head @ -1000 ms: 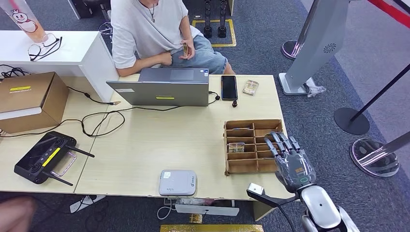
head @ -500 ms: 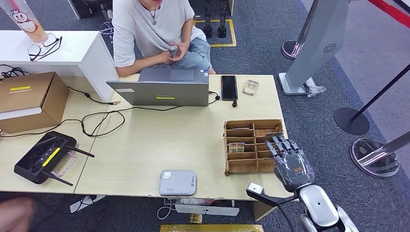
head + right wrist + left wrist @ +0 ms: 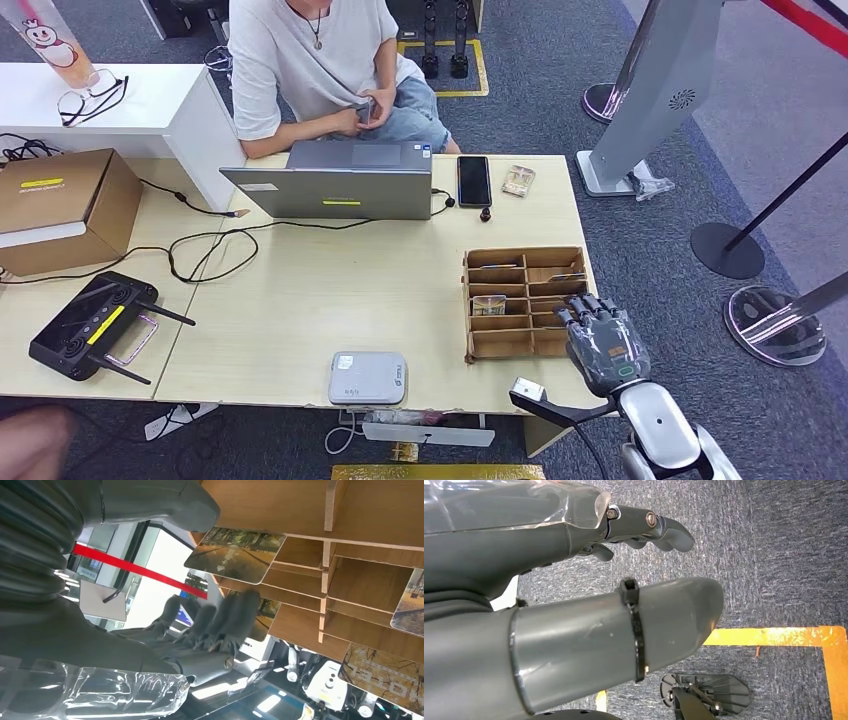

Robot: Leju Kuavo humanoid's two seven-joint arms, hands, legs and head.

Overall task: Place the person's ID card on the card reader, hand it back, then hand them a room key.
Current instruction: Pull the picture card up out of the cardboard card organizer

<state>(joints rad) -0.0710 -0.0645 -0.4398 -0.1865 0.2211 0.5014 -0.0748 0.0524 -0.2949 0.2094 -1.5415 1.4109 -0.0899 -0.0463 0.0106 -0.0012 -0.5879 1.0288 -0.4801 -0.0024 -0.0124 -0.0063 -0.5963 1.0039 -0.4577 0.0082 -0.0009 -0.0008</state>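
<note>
1. While hovering at the wooden card organizer's (image 3: 525, 302) four o'clock corner, right hand (image 3: 603, 343) empty, fingers (image 3: 235, 617) curled toward the slots, touching no key card (image 3: 235, 555).
2. Left hand (image 3: 574, 580) hanging over carpet, empty, fingers loosely bent.
3. Card reader (image 3: 368, 377) at six o'clock on the surface (image 3: 330, 290).
4. At twelve o'clock, seated person (image 3: 320, 70) holding a small card-like item (image 3: 364, 108); unclear whether the ID.
</note>
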